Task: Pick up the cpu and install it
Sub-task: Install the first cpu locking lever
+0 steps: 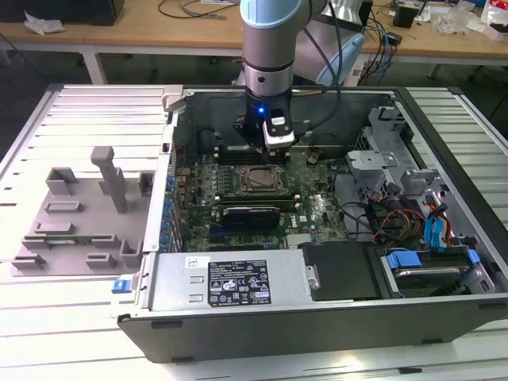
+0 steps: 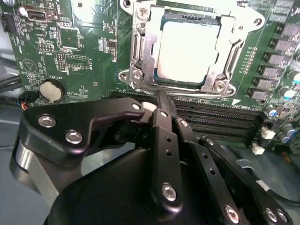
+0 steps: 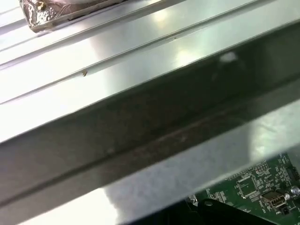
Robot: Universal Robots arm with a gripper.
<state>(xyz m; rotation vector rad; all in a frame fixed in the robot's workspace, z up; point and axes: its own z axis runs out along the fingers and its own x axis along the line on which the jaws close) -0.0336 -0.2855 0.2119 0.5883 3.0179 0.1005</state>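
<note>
We see the robot arm reaching down into an open computer case. The case lies flat on a table made of silver slats.

In the second wrist view, the gripper is black, and its fingers look pressed close together. They come to a thin tip with nothing between them. The tip sits just beside the edge of the socket frame, over the green board.

The cpu is a flat, shiny, pale square. It already lies inside the socket, with the metal frame around its sides. The gripper is near it but not touching it.

A round silver battery sits on the board, off to one side of the gripper. Long black slots run along the board next to the socket.

In the exterior view, a grey tray with tall posts rests on the table, toward the exterior view's left of the case.
</note>
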